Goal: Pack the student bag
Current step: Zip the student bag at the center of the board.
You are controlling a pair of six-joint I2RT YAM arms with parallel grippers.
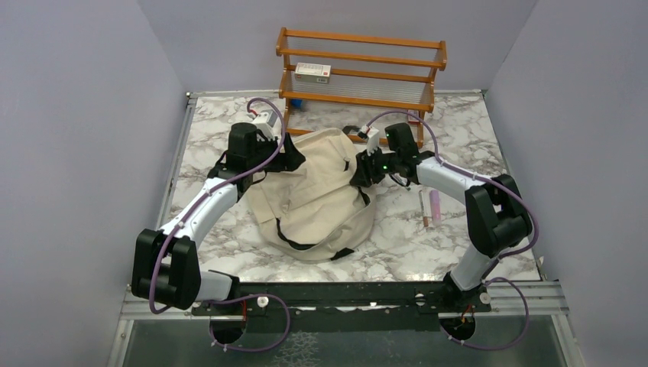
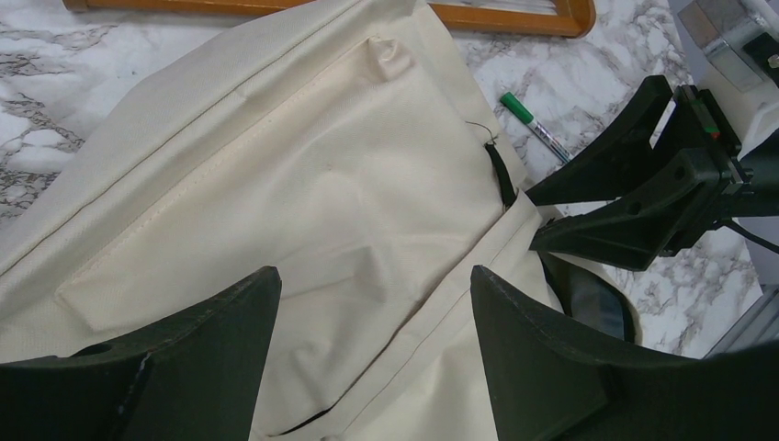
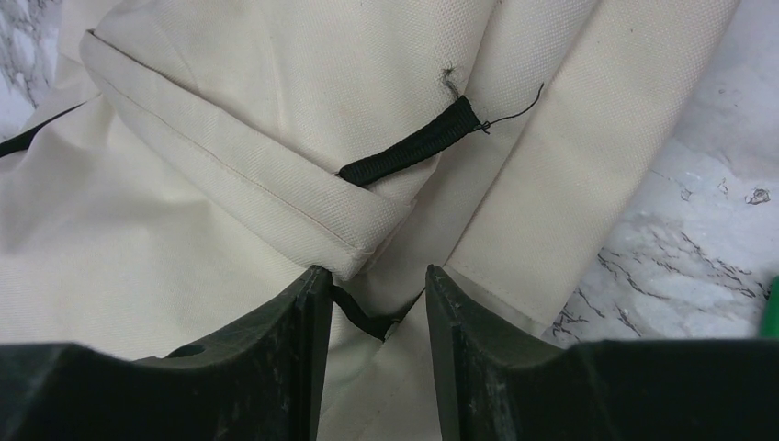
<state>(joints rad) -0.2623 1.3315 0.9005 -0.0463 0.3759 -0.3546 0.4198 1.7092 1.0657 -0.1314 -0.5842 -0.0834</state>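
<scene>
The student bag (image 1: pixel 313 195) is a large cream canvas backpack lying flat in the middle of the marble table. It fills the left wrist view (image 2: pixel 303 184) and the right wrist view (image 3: pixel 230 138). My left gripper (image 1: pixel 289 158) hangs over the bag's far left part, its jaws wide open and empty above the fabric (image 2: pixel 375 285). My right gripper (image 1: pixel 359 170) is at the bag's right edge. Its jaws (image 3: pixel 378 285) stand narrowly apart astride a folded seam and a black strap (image 3: pixel 413 147). It also shows in the left wrist view (image 2: pixel 533 220).
A wooden rack (image 1: pixel 359 69) stands at the back with a white and red box (image 1: pixel 312 73) on a shelf. A pink pen (image 1: pixel 435 206) and a thin pen (image 1: pixel 422 208) lie right of the bag. A green marker (image 2: pixel 537 129) lies by the bag's right edge.
</scene>
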